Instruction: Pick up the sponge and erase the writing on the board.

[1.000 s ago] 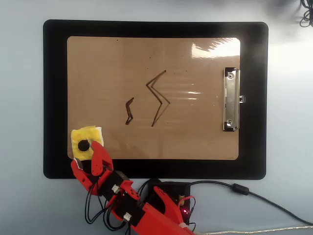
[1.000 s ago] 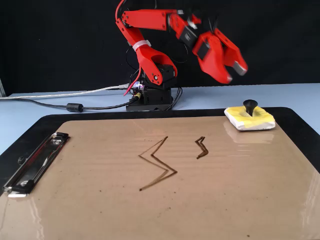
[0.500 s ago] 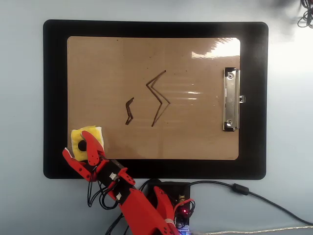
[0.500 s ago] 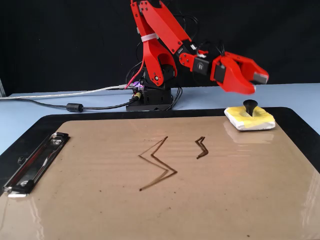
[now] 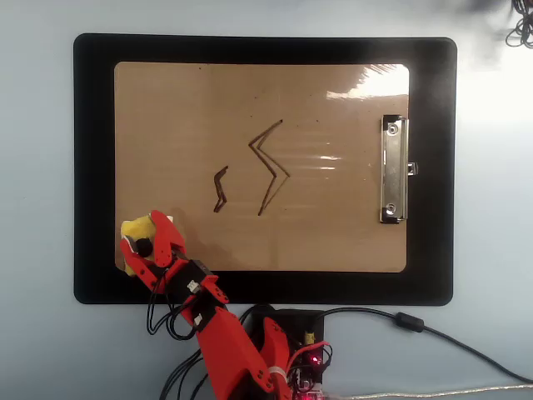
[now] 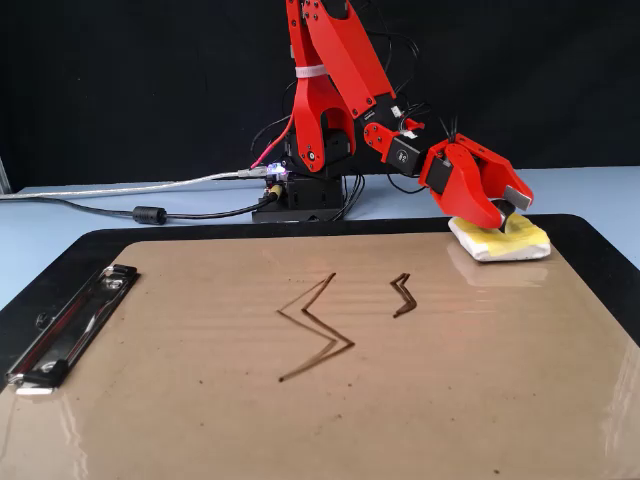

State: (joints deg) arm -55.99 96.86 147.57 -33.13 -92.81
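The yellow sponge (image 5: 131, 228) (image 6: 522, 241) lies on the near-left corner of the brown board (image 5: 250, 92) in the overhead view, at the far right of the board (image 6: 300, 400) in the fixed view. My red gripper (image 5: 141, 235) (image 6: 508, 210) is lowered onto it. It is open, with one jaw on each side of the sponge's black knob (image 5: 143, 247). The writing is untouched: a small zigzag (image 5: 220, 190) (image 6: 402, 295) and a taller one (image 5: 268, 167) (image 6: 315, 330) mid-board.
The board rests on a larger black mat (image 5: 92, 167) (image 6: 600, 262). Its silver clip (image 5: 393, 171) (image 6: 70, 325) sits at the end opposite the sponge. The arm's base (image 5: 283, 333) (image 6: 310, 195) and cables (image 6: 150, 213) lie just off the mat.
The gripper has swung from above the mat's edge out and down over the sponge, ending with its jaws around the knob. The sponge and the writing have not moved.
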